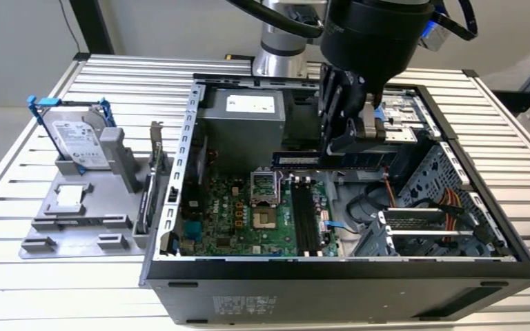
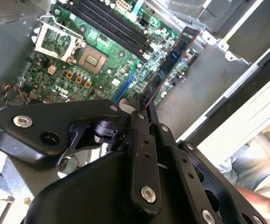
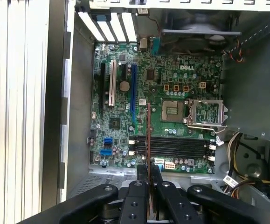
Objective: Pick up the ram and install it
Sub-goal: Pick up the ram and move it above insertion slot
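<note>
Gripper (image 1: 344,146): hangs over the motherboard (image 1: 246,221) and reaches down into the open case (image 1: 339,293). In the exterior view its upper body is cut off at the top.
Fingers (image 3: 140,179): closed on the ram, pinching its two flat faces near mid-length. The fingertips can be seen on either side of the ram in the wrist views.
Ram (image 1: 292,160): held above the motherboard and clear of it, lying level on its long edge. In the first wrist view it shows edge-on as a thin line, so its chips cannot be made out there.
Black slots (image 3: 172,147): lie along one side of the motherboard. The ram is crosswise to them and apart from them.
CPU socket (image 2: 60,39): on the motherboard just beside the slots, with its metal frame swung open to one side.
Hard drive (image 1: 76,141): outside the case and well apart from the motherboard, toward the exterior view's left. It stands upright in a blue frame on a grey holder (image 1: 72,221) on the counter (image 1: 25,296).
Cables (image 1: 440,203): beside the motherboard toward the exterior view's right, partly hidden by the metal drive cage.
Person (image 2: 258,172): beyond the case wall from the motherboard. Pale cloth and part of an arm are cut off at the edge and hard to make out.
Unclear: which long edge of the ram faces the motherboard.
</note>
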{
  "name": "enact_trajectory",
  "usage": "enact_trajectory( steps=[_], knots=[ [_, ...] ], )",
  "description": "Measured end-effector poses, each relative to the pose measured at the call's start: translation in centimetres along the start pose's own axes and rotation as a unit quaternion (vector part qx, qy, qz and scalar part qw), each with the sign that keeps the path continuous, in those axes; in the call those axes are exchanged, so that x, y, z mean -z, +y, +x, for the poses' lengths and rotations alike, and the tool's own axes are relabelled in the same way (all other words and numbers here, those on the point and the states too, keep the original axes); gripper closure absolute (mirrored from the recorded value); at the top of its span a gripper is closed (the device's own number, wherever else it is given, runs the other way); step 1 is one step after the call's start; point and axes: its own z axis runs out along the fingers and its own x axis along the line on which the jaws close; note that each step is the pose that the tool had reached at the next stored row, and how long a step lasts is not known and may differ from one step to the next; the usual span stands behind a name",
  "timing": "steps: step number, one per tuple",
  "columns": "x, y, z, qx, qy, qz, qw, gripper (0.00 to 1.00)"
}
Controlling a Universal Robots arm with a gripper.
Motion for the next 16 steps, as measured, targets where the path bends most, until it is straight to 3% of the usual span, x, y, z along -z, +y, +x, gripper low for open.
enact_trajectory(
  steps=[8,16],
  knots=[
    [0.02,-0.02,-0.2,0.0,0.0,0.0,1.0,1.0],
    [0.12,-0.06,-1.57,0.0,0.0,0.0,1.0,1.0]
  ],
)
